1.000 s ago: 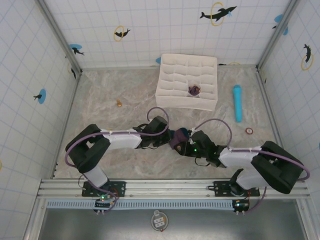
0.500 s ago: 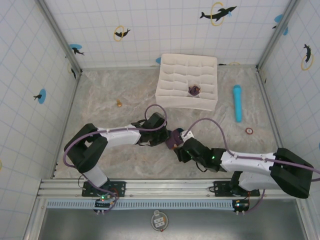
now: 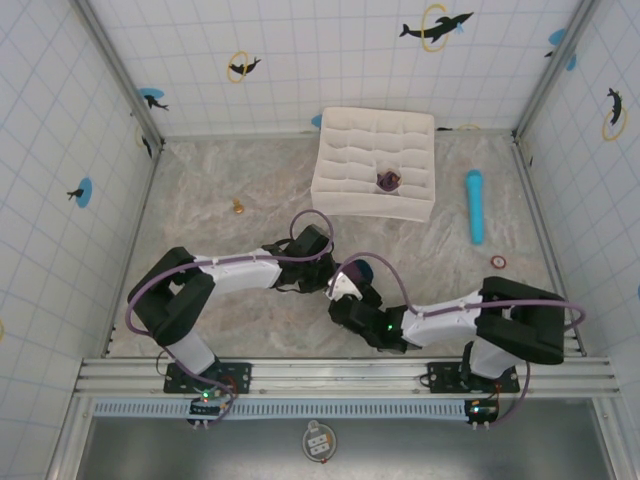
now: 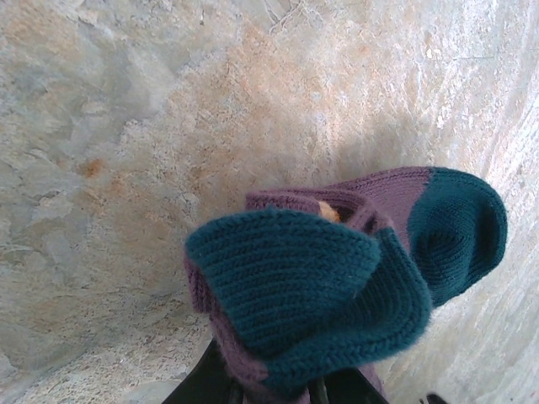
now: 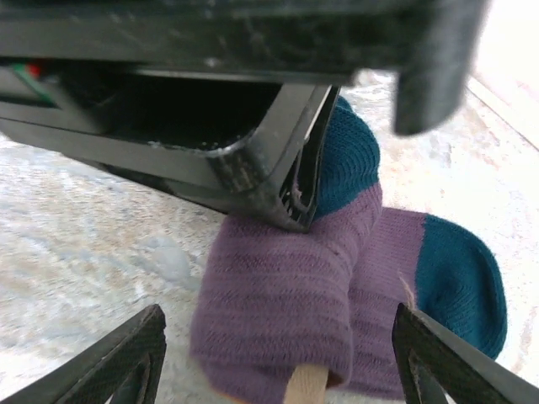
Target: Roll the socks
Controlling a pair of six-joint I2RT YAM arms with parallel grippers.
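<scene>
Pinching the socks (image 4: 320, 286), the left tool (image 4: 274, 391); right tool (image 5: 282, 358) spread wide, facing them.

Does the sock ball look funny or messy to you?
A bit. The socks, pinched by the left gripper, are not a tidy roll: a teal cuff flares open and a teal end sticks out sideways. The right gripper hangs open near them.
</scene>
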